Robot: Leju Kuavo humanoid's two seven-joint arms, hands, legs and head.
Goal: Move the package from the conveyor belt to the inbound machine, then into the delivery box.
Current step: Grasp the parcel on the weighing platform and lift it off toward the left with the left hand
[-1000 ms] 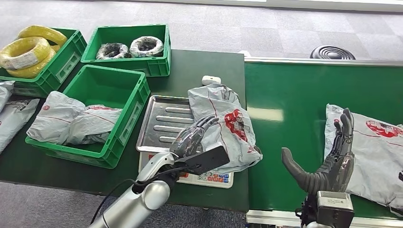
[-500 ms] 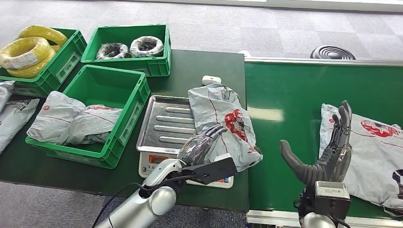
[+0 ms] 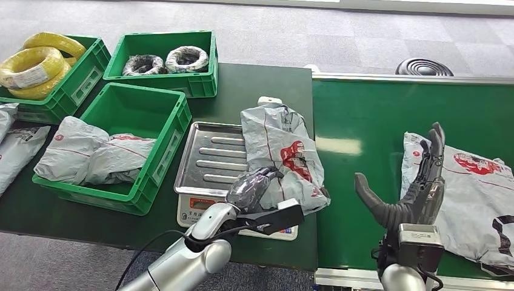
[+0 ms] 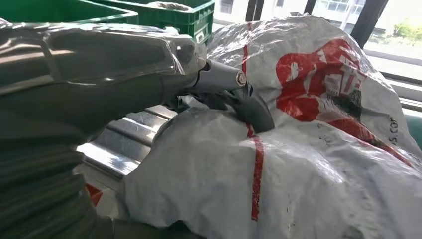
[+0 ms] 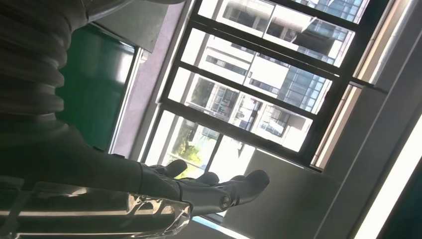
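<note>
Fingers (image 4: 249,107) of my left hand (image 3: 251,188) grip the grey package (image 3: 282,154) on the scale tray (image 3: 209,157); my right hand (image 3: 418,188) is spread wide, holding nothing

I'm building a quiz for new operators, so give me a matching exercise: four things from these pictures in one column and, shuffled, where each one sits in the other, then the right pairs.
Things
1. Yellow coils
2. Package gripped by the left robot hand
3. Package beside the open right robot hand
4. Two grey packages

Places
A. On the green conveyor belt
B. In the nearest green crate
C. On the metal tray of the scale
D. In the far left crate

Pairs: 1-D, 2-C, 3-A, 4-B
</note>
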